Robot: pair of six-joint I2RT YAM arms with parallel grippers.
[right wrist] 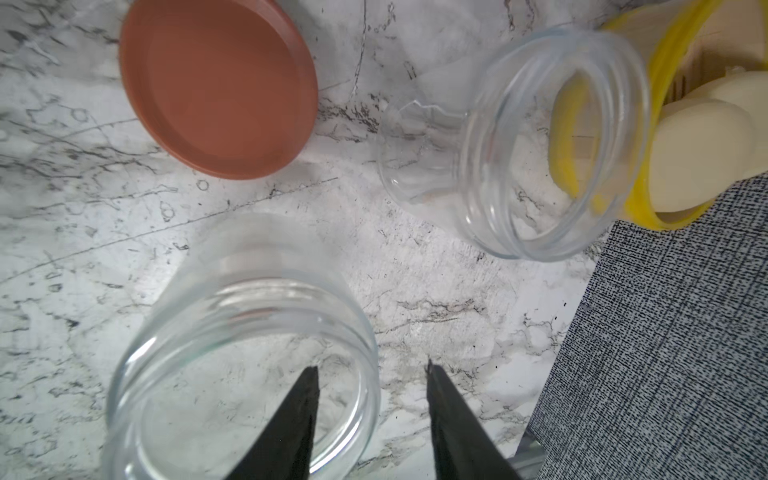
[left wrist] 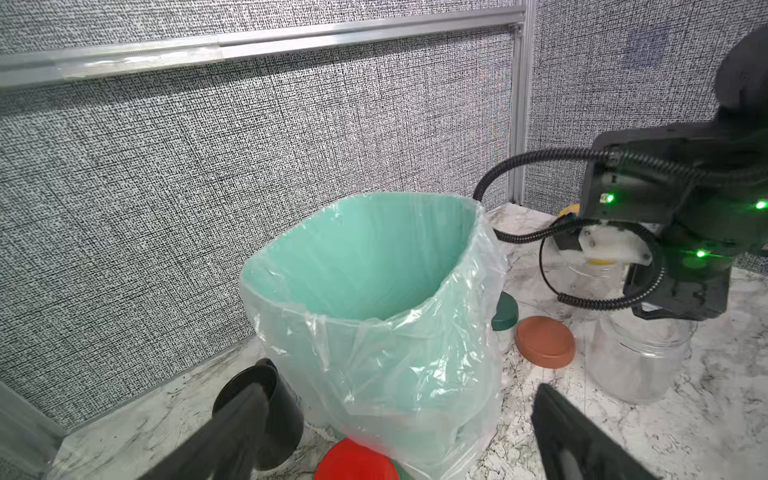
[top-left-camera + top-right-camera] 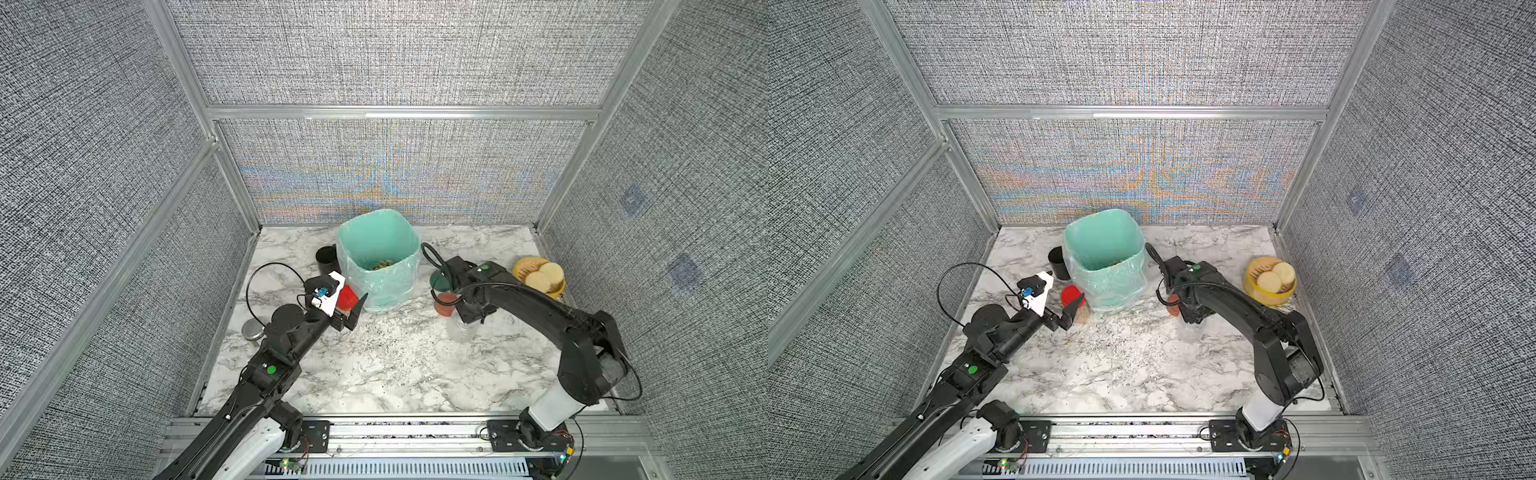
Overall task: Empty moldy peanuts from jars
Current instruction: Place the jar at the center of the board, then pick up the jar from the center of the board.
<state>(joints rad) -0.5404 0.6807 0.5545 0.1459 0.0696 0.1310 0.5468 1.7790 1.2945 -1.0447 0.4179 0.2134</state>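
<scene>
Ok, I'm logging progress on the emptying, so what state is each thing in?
left gripper: open, empty.
right gripper: open, astride rim of front jar.
front jar: upright, open, empty.
back jar: upright, open, empty.
red-lidded jar: apparently closed.
terracotta lid: off, flat on table.
green lid: off, on table.
bin: upright, lined, peanuts at bottom.
black mug: upright.

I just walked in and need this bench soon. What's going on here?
Two robot arms are emptying jars into the lined green bin, which has peanuts at its bottom. The right gripper is open over an empty clear jar, one finger inside its mouth. A second empty jar stands nearby, with the terracotta lid and green lid off on the table. The left gripper, open, hovers by the closed red-lidded jar.
</scene>
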